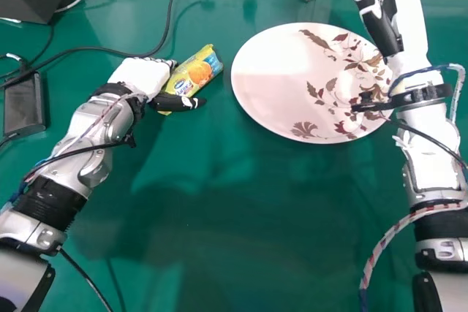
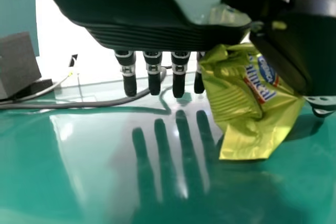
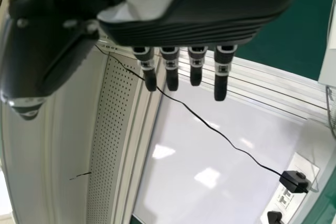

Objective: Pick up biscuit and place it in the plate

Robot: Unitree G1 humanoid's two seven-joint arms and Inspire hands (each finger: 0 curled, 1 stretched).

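Biscuit (image 1: 199, 72) against low left hand (image 1: 139, 75), fingers straight (firm hold unclear), right hand (image 1: 377, 23) raised, fingers straight

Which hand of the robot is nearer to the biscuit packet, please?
Left. The left hand is close beside the packet; the right hand is farther off, near the right edge of the plate.

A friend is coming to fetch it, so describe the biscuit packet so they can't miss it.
On the green table, find the large round plate with the leaf pattern. Left of it, by the robot's left hand, is a small crinkly packet. Unlike the plate and black cable, it is bright yellow with an orange picture.
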